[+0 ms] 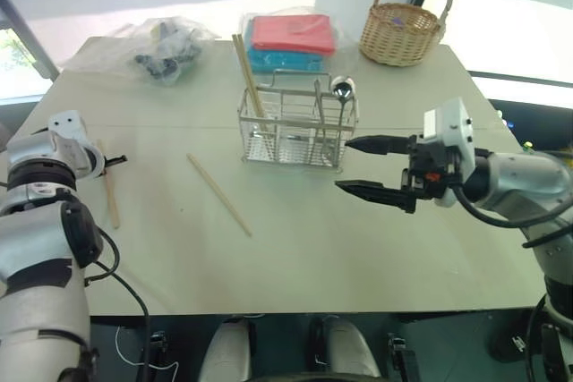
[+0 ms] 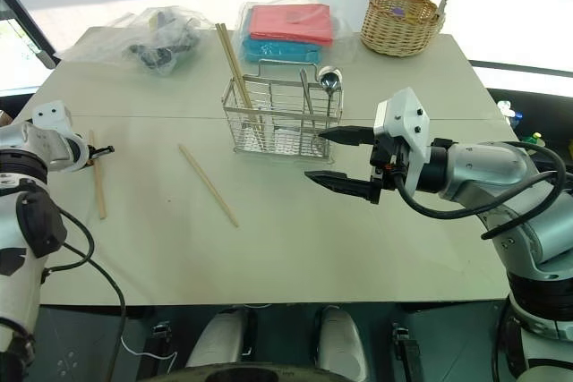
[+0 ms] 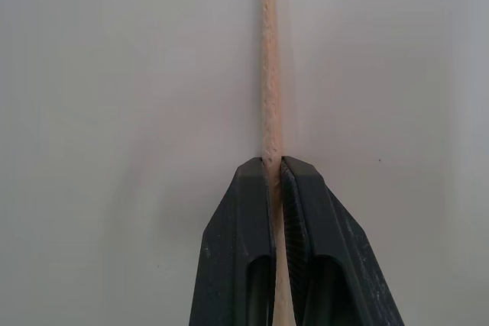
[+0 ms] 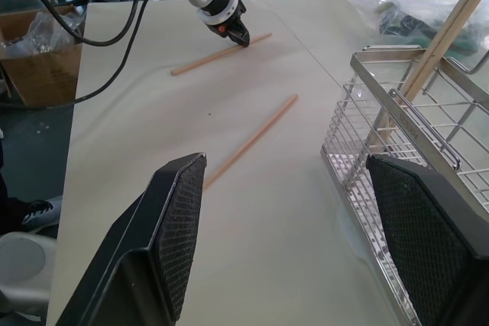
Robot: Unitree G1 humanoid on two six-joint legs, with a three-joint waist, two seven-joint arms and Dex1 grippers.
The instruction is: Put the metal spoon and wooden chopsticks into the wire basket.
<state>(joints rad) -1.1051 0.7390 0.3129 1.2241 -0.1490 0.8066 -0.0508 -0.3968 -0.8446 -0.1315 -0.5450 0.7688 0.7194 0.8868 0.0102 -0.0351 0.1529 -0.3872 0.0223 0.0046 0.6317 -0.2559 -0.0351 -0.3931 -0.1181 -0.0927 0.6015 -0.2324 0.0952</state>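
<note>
Left gripper [image 3: 276,169] clamps a wooden chopstick [image 3: 268,66]; right gripper [image 1: 358,165] agape.

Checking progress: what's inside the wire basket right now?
The basket holds chopsticks leaning at its left end and the spoon at its right; their lower ends blur behind the wires.

The wooden chopsticks [image 3: 268,66] are pale bare wood, matt, with a faintly pitted grain; the wire basket [image 1: 294,127] is thin bright metal rod, shiny; the metal spoon [image 1: 341,89] in it is polished and mirror-like; the table [image 1: 358,248] is smooth and matt; at its two o'clock corner the wicker basket [image 1: 400,31] is coarse woven cane.
</note>
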